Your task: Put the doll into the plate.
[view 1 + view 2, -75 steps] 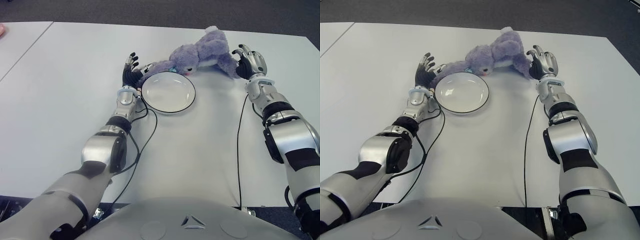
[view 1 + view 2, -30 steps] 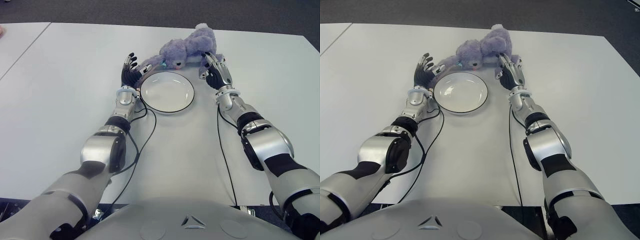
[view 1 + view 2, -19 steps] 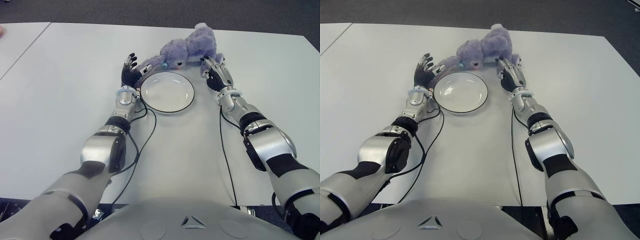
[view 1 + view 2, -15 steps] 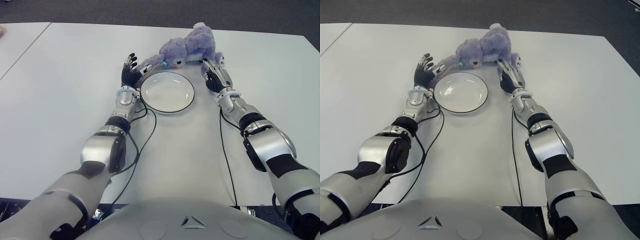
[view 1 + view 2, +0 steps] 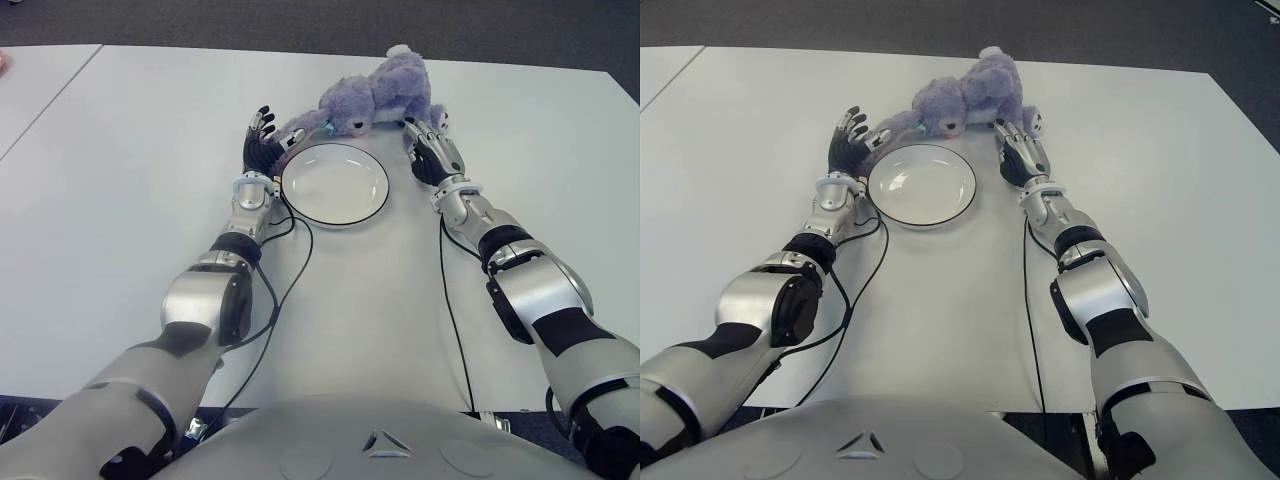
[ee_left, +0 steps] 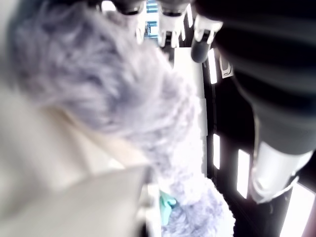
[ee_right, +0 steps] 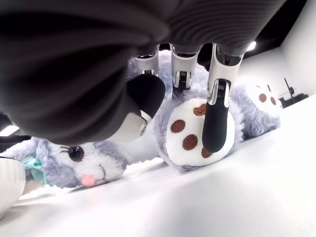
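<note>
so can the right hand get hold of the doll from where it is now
Probably yes. The right hand is right at the doll, its open fingers against a spotted paw with nothing between them. It has not closed on it. The left hand is at the doll's other end, beside the plate.

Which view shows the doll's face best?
The right wrist view: the doll shows its eye, pink nose and teal bow there. The eye views show the whole body, face small; the left wrist view shows blurred fur and the bow, no face.
</note>
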